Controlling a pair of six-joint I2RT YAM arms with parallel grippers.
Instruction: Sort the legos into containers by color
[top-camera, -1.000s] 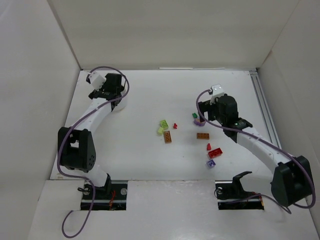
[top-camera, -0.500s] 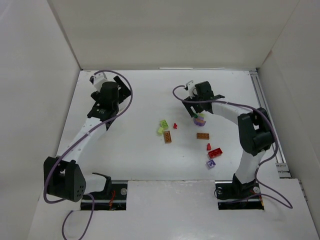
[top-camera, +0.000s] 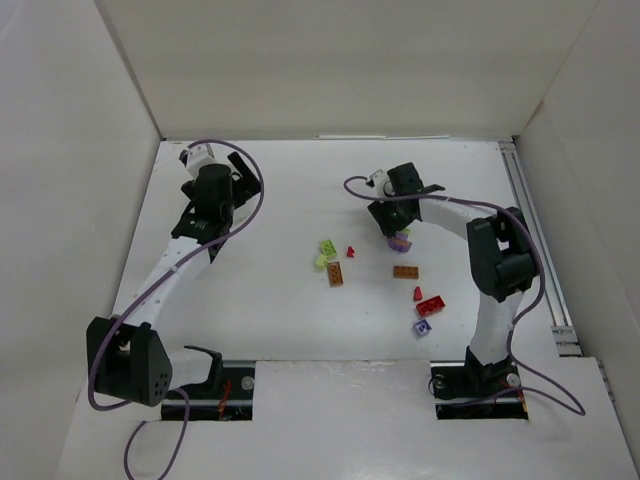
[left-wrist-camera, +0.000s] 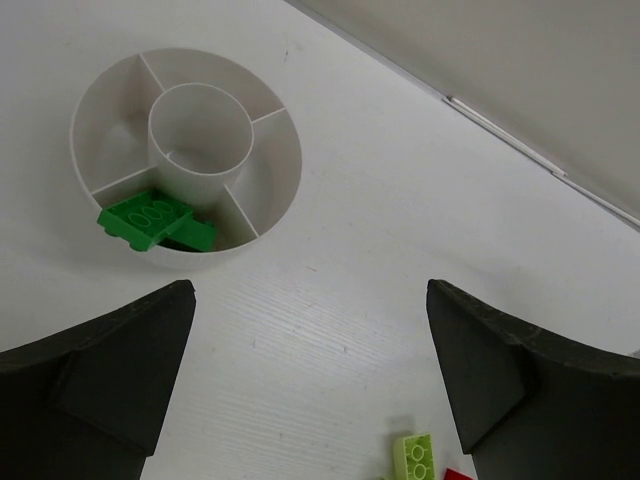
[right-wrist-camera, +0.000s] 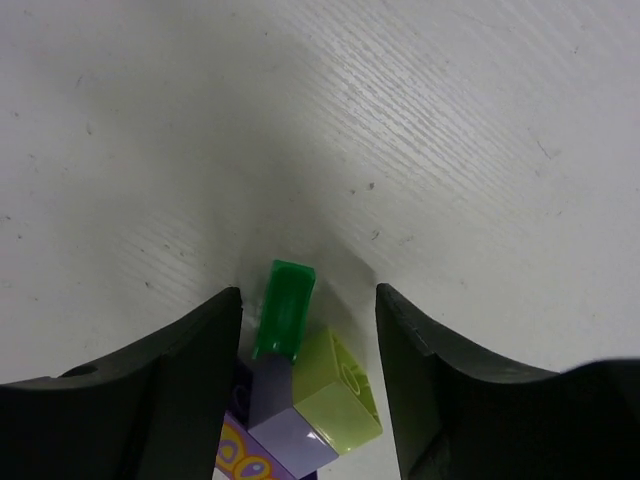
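Note:
The round white divided dish (left-wrist-camera: 286, 150) lies at the upper left of the left wrist view, with green legos (left-wrist-camera: 150, 220) in one outer compartment. My left gripper (left-wrist-camera: 310, 330) hangs open over bare table beside it, nothing between its fingers, and a lime lego (left-wrist-camera: 418, 458) lies just below. My right gripper (right-wrist-camera: 305, 300) is low over a cluster of a green piece (right-wrist-camera: 283, 308), a lime brick (right-wrist-camera: 338, 390) and a pale purple brick (right-wrist-camera: 290, 430). Its jaws straddle them with small gaps on both sides. In the top view the arm hides most of that cluster (top-camera: 401, 241).
Loose legos lie mid-table: lime ones (top-camera: 327, 248), a small red one (top-camera: 350, 251), two orange-brown bricks (top-camera: 334, 273) (top-camera: 405, 271), two red pieces (top-camera: 430, 306) (top-camera: 417, 293) and a purple brick (top-camera: 423, 326). White walls enclose the table; a rail (top-camera: 530, 220) runs along the right edge.
The right arm swung round over the green, lime and purple cluster and its jaws have narrowed around it. The left gripper drew back from the dish and its jaws opened slightly wider.

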